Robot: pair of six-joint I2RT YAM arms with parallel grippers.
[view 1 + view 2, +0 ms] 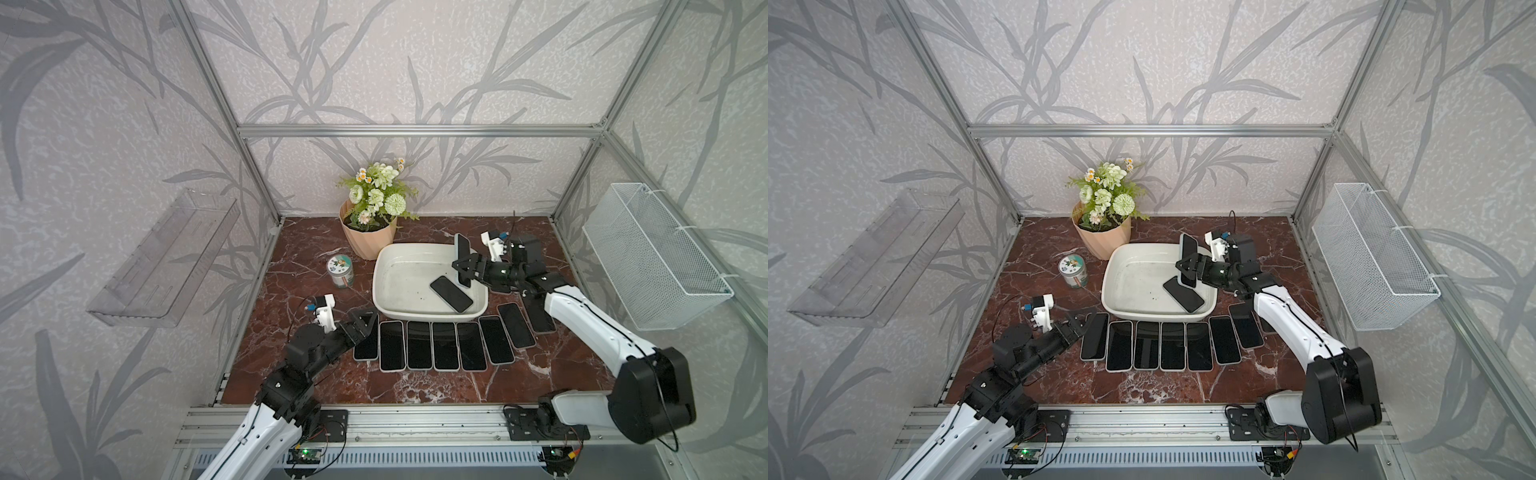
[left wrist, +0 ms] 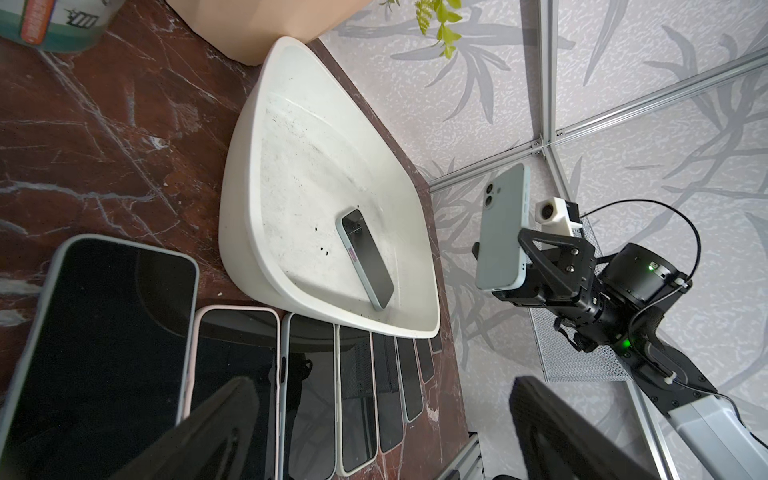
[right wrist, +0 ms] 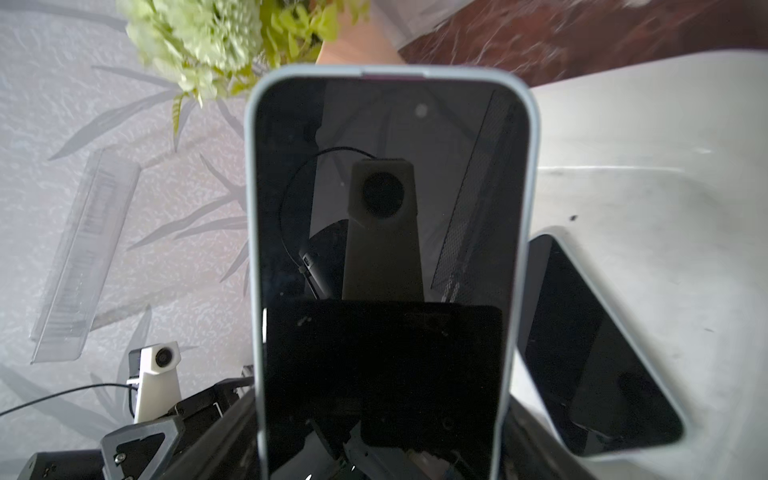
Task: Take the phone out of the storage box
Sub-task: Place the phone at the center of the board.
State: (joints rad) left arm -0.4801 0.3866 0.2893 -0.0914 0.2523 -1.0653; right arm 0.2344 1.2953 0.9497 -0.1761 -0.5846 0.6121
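The storage box [image 1: 376, 282] [image 1: 1105, 286] [image 2: 232, 199] [image 3: 623, 124] is a shallow white tub at the table's middle back. My right gripper [image 1: 464, 266] [image 1: 1187, 266] [image 2: 505, 257] [image 3: 382, 415] is shut on a pale blue phone [image 1: 462, 249] [image 1: 1188, 249] [image 2: 500, 224] [image 3: 386, 187]. It holds the phone upright above the box's right side. Another phone [image 1: 451, 294] [image 1: 1183, 294] [image 2: 368, 259] [image 3: 590, 340] lies screen up on the box floor. My left gripper [image 1: 365, 322] [image 1: 1077, 324] [image 2: 382, 424] stands open and empty at the left end of the phone row.
Several phones [image 1: 444, 345] lie screen up in a row on the marble table in front of the box. A flower pot [image 1: 368, 237] and a tin jar [image 1: 340, 272] stand left of the box. A wire basket [image 1: 652, 257] and a clear tray [image 1: 166, 257] hang on the side walls.
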